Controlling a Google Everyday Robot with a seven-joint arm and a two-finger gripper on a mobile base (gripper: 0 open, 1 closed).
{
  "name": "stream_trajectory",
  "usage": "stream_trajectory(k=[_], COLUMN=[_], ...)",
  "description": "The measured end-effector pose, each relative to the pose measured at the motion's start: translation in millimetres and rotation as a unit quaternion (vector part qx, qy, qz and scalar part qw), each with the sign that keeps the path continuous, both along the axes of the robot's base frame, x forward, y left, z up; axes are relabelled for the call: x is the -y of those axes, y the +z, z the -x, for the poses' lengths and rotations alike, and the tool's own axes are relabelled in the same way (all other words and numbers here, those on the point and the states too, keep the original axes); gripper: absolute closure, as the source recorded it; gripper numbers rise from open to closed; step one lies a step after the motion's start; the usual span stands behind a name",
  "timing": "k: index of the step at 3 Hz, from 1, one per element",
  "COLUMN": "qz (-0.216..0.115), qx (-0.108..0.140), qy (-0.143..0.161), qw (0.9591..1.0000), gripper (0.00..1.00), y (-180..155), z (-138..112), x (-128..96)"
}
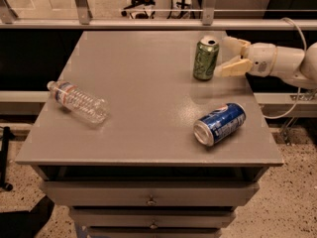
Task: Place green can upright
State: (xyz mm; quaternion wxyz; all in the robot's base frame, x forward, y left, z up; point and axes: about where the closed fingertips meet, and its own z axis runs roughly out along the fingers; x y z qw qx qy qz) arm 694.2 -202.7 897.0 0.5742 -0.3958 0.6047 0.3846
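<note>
The green can [205, 58] stands upright on the grey table [143, 103], near its far right edge. Its silver top faces up. My gripper [229, 56] is just to the right of the can, with its cream fingers [232, 67] spread and off the can. One finger lies on the near side and one on the far side. A small gap shows between the fingers and the can. The white arm [282, 61] reaches in from the right.
A blue can with a red-white logo [219, 123] lies on its side at the front right. A clear plastic bottle [78, 101] lies on its side at the left. A metal rail [148, 24] runs behind the table. Drawers [148, 195] sit below.
</note>
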Motion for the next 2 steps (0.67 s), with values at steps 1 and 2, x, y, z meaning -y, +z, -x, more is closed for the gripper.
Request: stream_trajectory(k=[1, 2], qz=[0.073, 0.073], qx=[-0.002, -0.002], qy=[-0.007, -0.007], qw=[0.9973, 0.9973], gripper=[0.0, 0.0], y=[9.2, 9.2], z=[16.7, 16.7], x=[28.2, 28.2])
